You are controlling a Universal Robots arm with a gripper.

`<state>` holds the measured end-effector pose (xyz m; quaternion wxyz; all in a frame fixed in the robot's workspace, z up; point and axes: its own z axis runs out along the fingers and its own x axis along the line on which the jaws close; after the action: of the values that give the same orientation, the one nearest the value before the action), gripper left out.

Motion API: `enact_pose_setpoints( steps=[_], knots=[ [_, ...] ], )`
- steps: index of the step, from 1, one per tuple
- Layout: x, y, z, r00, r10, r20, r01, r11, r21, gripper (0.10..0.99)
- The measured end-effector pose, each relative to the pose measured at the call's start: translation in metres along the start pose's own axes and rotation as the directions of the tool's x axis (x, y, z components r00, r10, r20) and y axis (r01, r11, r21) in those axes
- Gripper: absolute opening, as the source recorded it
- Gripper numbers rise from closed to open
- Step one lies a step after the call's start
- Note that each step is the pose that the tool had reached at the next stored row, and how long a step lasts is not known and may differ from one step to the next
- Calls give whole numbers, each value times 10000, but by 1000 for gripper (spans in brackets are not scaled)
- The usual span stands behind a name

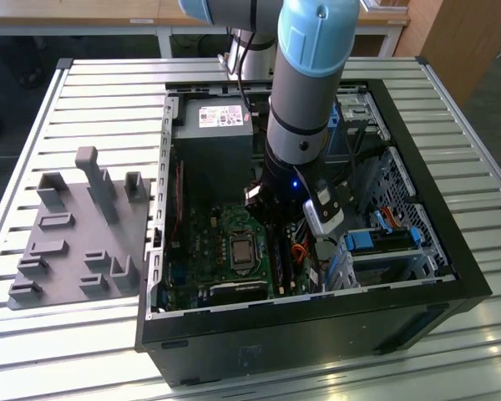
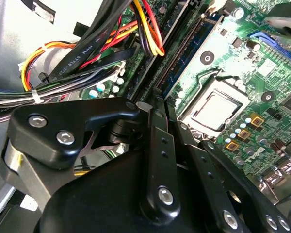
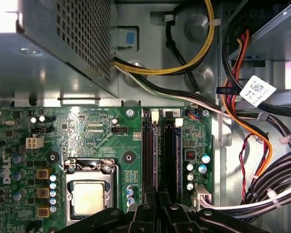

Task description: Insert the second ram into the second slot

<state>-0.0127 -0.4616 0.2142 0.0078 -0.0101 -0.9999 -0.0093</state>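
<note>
Whereabouts of the second ram [image 3: 177, 155]?

Standing on edge among the memory slots in the first wrist view, near the motherboard [image 3: 97, 131] edge nearest the cable bundle [image 3: 262, 141], between that edge and the processor socket [image 3: 87, 196]. Dark blue, thin, long. Judged to be the stick wanted, though cannot rule out its twin.

Gripper [image 3: 158, 206]?

Low inside the computer case [image 1: 451, 276], right over those same slots, just beside the stick's near end. Touching or apart: cannot tell.

Jaws spread, pressed together, or pinching?

Close together, not spread wide. Pressed fully together or pinching something: cannot tell; the tips are black against the dark slots.

Handling?

Probably light and stiff, yet fragile: thin board, small chips, presumably bare contacts along the lower edge. Best taken by the two long faces near the top edge, or pressed on the top edge alone, evenly at both ends. Never by the contacts. Likely to bind if tilted in the slot, so best kept upright and square
</note>
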Motion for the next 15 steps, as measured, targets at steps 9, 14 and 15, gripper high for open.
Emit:
enact_pose_setpoints(
  steps=[9,14,15],
  knots=[
    [0,0,20,10000,0,1,0,10000,1,137],
    [0,0,20,10000,0,0,0,10000,1,212],
    [0,0,20,10000,0,1,0,10000,0,212]
  ],
)
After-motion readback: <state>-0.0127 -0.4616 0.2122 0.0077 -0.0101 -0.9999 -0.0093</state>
